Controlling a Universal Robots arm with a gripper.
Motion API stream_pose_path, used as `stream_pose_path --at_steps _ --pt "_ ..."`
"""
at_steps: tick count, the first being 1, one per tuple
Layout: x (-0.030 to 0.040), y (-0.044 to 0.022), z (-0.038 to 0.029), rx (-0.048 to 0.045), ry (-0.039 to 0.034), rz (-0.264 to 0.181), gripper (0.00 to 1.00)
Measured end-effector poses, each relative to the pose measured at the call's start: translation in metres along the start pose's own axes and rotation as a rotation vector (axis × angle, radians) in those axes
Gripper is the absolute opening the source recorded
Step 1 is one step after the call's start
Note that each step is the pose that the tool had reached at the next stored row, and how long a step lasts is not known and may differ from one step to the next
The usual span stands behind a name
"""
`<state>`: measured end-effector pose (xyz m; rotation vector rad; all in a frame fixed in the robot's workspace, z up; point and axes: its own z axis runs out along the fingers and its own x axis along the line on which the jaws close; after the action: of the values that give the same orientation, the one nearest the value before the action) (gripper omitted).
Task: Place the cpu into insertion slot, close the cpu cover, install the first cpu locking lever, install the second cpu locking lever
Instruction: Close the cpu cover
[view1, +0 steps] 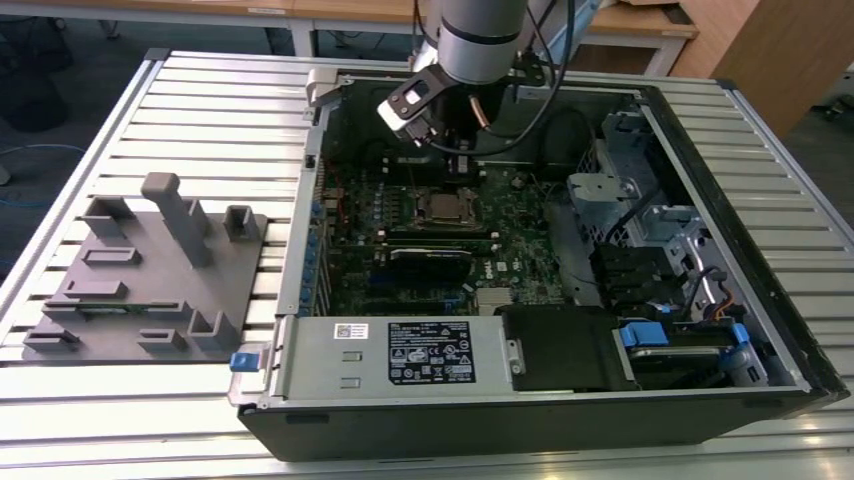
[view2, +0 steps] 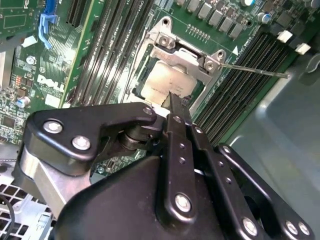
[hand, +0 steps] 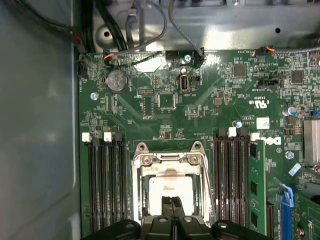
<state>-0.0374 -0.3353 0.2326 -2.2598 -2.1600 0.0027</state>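
Observation:
The cpu (hand: 172, 186) shows its pale silver face inside the insertion slot (view1: 445, 207) on the green motherboard. The cpu cover (hand: 169, 160), a dull metal frame, lies around the cpu (view2: 165, 82), whose face shows through the cut-out. My gripper (hand: 173, 201) hangs right over the cpu with its two black fingers pressed together, shut, holding nothing that I can see. Its tip (view2: 173, 97) points at the chip's edge; I cannot tell whether it touches. A thin locking lever (view2: 255, 71) sticks out sideways from a socket corner. The arm (view1: 474, 40) reaches down into the open case.
Long black memory slots (hand: 105, 180) flank the socket on both sides. A labelled power supply box (view1: 400, 352) sits at the case's near side, and a drive cage (view1: 667, 230) at the exterior view's right. A grey fixture plate (view1: 147, 270) lies on the slatted table at the left.

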Motion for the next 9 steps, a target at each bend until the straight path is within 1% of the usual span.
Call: stream_pose_path --at_steps 2,9 --pt "-0.0001 -0.0012 0.0008 -0.0002 0.0003 0.000 0.10" --pt "-0.0004 -0.0088 0.0061 -0.0001 0.0006 0.000 0.10"
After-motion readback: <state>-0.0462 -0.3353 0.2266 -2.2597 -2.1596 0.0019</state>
